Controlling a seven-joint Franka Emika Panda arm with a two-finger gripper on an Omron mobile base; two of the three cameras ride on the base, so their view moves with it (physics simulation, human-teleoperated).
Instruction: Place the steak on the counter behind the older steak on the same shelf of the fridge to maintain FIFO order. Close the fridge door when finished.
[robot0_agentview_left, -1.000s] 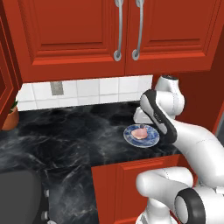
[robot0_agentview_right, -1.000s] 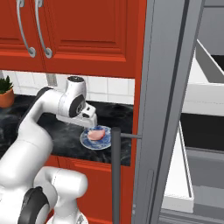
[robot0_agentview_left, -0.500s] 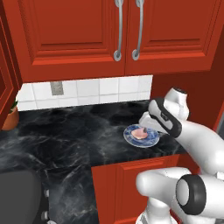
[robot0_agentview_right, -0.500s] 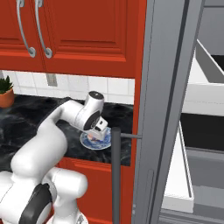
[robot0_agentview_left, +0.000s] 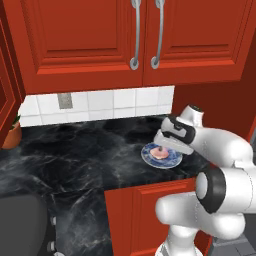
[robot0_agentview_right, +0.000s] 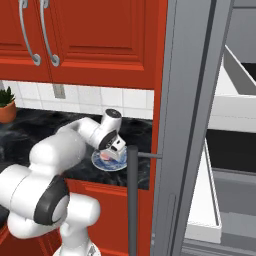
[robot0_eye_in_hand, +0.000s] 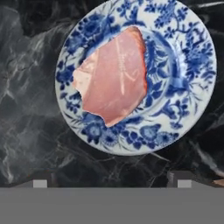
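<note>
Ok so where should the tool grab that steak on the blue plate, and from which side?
Probably from straight above. The steak lies flat on the plate, so the open tool should straddle its narrower width, fingers at the two long edges, near the middle.

We see the steak (robot0_eye_in_hand: 113, 76), a flat pale-pink slab with a redder rim along one edge, lying on a blue-and-white floral plate (robot0_eye_in_hand: 192, 57). The plate rests on the counter (robot0_agentview_left: 75, 160), black marble-look with faint white veins, near its front edge. The fridge (robot0_agentview_right: 192, 125) stands just beside the counter, its grey door open and white door bins visible.
</note>
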